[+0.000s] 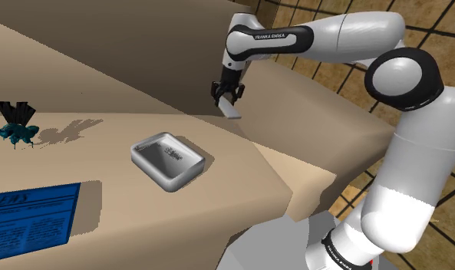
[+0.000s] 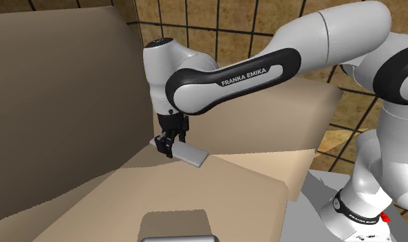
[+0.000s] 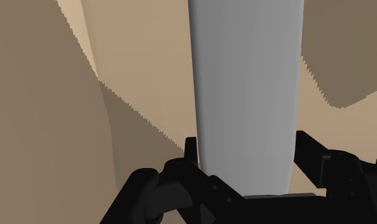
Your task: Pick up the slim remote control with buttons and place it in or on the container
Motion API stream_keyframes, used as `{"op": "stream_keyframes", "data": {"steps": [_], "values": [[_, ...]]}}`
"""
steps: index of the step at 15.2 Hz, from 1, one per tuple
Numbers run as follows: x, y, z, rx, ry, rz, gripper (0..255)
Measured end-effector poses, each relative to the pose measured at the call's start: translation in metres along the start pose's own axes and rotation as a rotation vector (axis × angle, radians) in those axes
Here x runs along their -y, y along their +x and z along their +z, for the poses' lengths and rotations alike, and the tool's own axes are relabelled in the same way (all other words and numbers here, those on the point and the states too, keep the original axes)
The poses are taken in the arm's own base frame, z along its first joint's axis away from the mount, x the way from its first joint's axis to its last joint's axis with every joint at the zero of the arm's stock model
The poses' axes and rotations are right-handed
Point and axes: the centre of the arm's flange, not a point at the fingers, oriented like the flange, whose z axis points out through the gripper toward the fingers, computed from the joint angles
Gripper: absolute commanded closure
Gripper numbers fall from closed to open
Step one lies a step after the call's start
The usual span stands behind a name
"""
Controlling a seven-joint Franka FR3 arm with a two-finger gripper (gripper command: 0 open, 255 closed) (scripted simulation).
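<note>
One remote (image 2: 192,155) in the pincer (image 2: 170,145), one tray (image 1: 150,172).

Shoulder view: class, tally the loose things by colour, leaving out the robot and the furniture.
Grey: 2, the remote and the container
Blue: 1, the flat printed item
Teal and black: 1, the small spiky thing
Total: 4

I reach my arm (image 1: 337,34) out level, wrist bent down, pincer (image 1: 228,103) pointing downward with both fingers (image 3: 191,156) clamped on the grey remote (image 2: 192,156).
</note>
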Motion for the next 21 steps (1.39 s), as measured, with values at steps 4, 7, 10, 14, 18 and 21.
{"op": "stream_keyframes", "data": {"steps": [4, 7, 10, 14, 18, 21], "values": [[0.042, -0.027, -0.002, 0.0, 0.0, 0.0, 255], [0.074, -0.047, -0.002, 0.0, 0.0, 0.0, 255], [0.108, -0.071, -0.002, 0.0, 0.0, 0.0, 255], [0.149, -0.105, -0.003, 0.001, -0.001, 0.0, 255], [0.196, -0.133, -0.006, 0.0, 0.0, 0.0, 255], [0.229, -0.155, -0.005, 0.0, 0.0, 0.0, 255]]}}
